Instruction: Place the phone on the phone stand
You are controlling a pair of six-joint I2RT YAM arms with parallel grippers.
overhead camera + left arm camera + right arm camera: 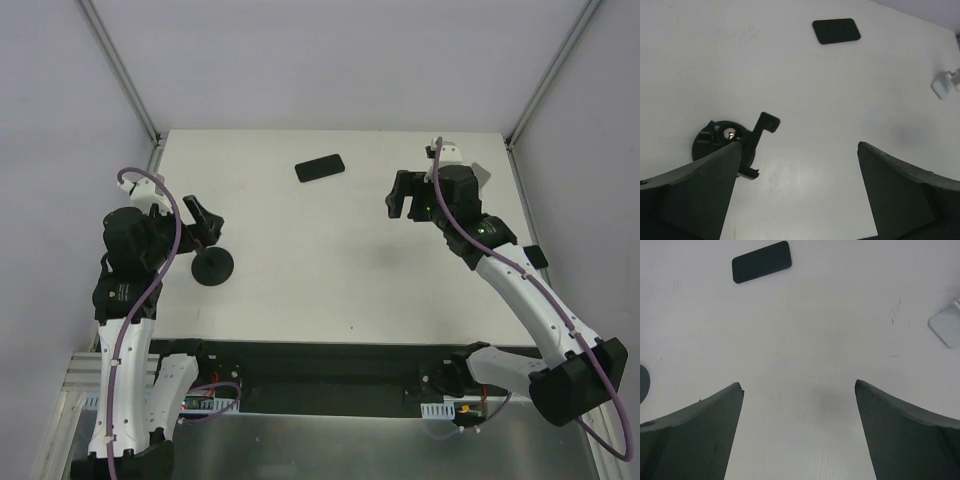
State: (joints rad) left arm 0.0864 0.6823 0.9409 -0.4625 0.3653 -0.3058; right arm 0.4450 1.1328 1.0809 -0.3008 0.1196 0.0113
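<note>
White tabletop (300, 290) inside a pale-walled cell: the phone (319, 168) lies flat toward the far side, with neither arm touching it. Right of the phone and a little nearer the bases, the right gripper (403, 205) hovers over bare table, its fingers (695, 435) spread wide and holding nothing. Farther right of the phone, well apart from it, sits the silver-grey phone stand (946, 329), mostly hidden behind the right arm in the overhead view and clipped at the frame edge in both wrist views. Left of the phone and nearer the bases, the left gripper (203, 220) hangs by a black round-based holder (212, 267), its fingers (690, 200) likewise parted and empty. The task appears to stand at its opening step, the approach to the phone, with the pick not yet made. The next move seems to call for the right gripper to travel left to the phone, set its open fingers across the narrow width, and descend low enough to catch a thin slab lying flush on the surface, likely the delicate part.
</note>
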